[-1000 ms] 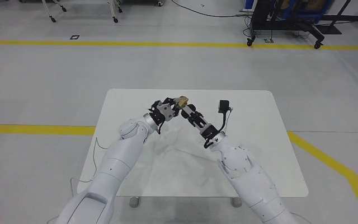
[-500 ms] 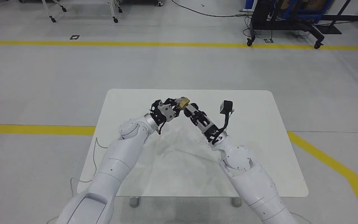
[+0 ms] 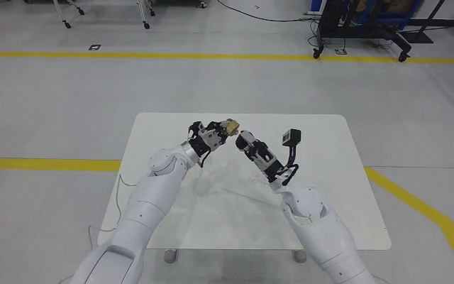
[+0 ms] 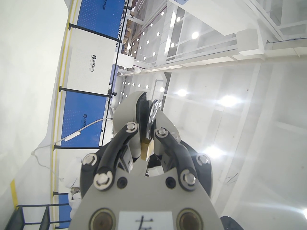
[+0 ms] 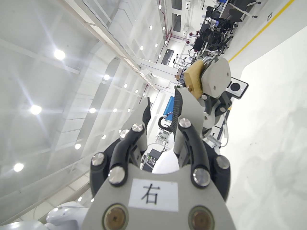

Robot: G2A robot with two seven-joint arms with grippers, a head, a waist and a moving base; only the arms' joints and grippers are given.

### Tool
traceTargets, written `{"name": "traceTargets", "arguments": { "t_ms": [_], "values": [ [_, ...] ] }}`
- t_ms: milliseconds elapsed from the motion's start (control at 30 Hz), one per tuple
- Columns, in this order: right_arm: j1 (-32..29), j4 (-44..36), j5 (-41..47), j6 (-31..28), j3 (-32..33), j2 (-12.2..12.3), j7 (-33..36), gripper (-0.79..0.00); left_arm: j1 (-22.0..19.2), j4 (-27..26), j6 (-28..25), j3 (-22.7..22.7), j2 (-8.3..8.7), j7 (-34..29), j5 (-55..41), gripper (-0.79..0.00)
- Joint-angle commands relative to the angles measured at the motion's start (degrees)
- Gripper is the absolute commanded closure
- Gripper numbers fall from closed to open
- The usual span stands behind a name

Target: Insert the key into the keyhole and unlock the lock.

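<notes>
1. The left end effector (image 4: pixel 151 104) is clenched on a small brass padlock with a silver shackle (image 4: pixel 145 148). In the left wrist view the brass body sits deep between the two fingers and the shackle stands out past the fingertips.
2. The right end effector (image 5: pixel 163 96) is released: its two fingers stand apart, with background showing through the gap and nothing gripped between them.
3. In the right wrist view, the ribbed tip of one right finger (image 5: pixel 178 96) lies just beside the lower edge of the padlock (image 5: pixel 193 78). The left end effector's pale round pad (image 5: pixel 215 77) presses against the padlock's far side.
4. From the top view, the two end effectors meet nose to nose over the far middle of the white rectangular bench (image 3: pixel 326 206). The left one (image 3: pixel 215 133) holds the padlock (image 3: pixel 229 126) raised above the surface, and the right one (image 3: pixel 243 137) is just beside it.
5. A yellow floor line (image 3: pixel 213 55) runs beyond the bench, and a black wheeled rack (image 3: pixel 362 25) stands in the far corner.
</notes>
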Motion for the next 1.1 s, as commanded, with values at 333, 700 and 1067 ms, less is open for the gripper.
{"name": "traceTargets", "arguments": {
  "t_ms": [333, 700, 1067],
  "values": [
    [2.27, 5.07, 13.12, 1.66, 0.25, -0.37, 8.52, -0.336, 0.71, -1.18, -1.57, -0.19, -0.08, -1.07, 0.10, 0.000],
    [4.43, 8.25, 18.49, 3.48, -0.89, -0.86, 13.09, -0.240, 0.57, -1.07, -1.93, 0.13, -0.29, -2.04, 0.33, 0.000],
    [5.72, 10.05, 19.71, 4.27, -1.35, -1.23, 13.54, 0.000, 0.33, -0.62, -2.10, 0.13, -0.41, -2.57, 0.48, 0.000]
  ]
}}
